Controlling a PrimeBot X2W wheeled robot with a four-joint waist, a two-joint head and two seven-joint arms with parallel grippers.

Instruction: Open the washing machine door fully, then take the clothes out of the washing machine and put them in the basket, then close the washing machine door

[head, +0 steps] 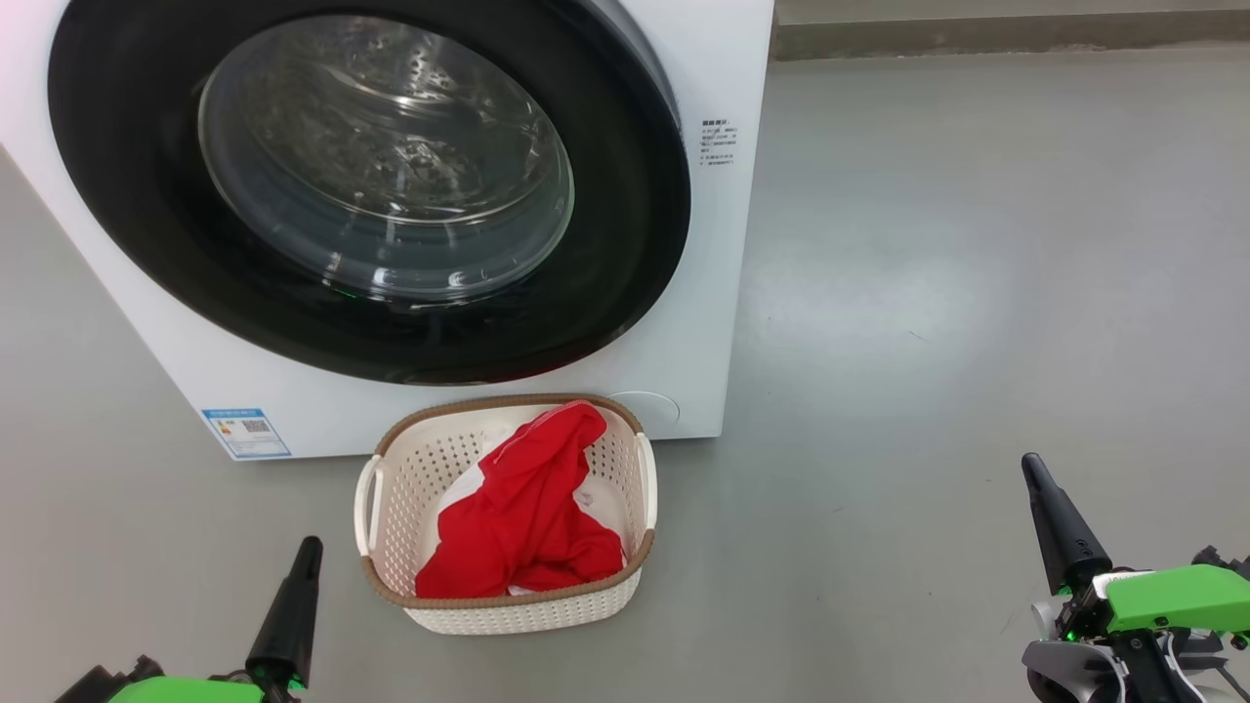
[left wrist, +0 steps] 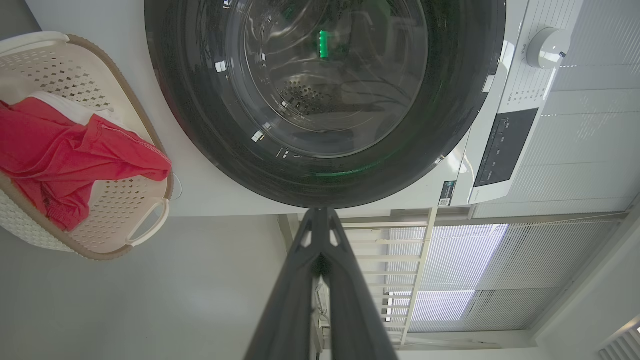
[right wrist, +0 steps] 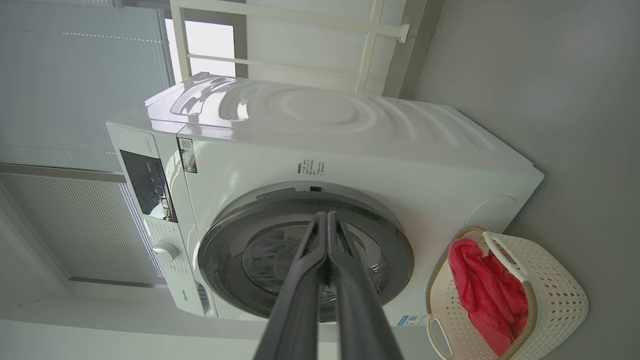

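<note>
The white washing machine [head: 703, 293] stands at the upper left of the head view, its black-rimmed glass door [head: 625, 244] lying flat against the front. On the floor just before it sits the cream basket [head: 527, 610], with red clothes [head: 532, 513] over something white inside. My left gripper [head: 309, 547] is shut at the lower left, short of the basket, holding nothing. Far to the right my right gripper [head: 1031, 467] is shut and empty too. The left wrist view shows the door [left wrist: 200, 125], the basket [left wrist: 145, 230] and the shut gripper [left wrist: 320, 212]. The right wrist view shows the machine [right wrist: 350, 150], the basket [right wrist: 555, 300] and the shut gripper [right wrist: 327, 216].
Bare grey floor [head: 977, 293] stretches to the right of the machine. A low ledge [head: 1006, 34] runs along the far wall. White window blinds [left wrist: 590, 125] and a pale rail frame [left wrist: 400, 260] stand beside the machine.
</note>
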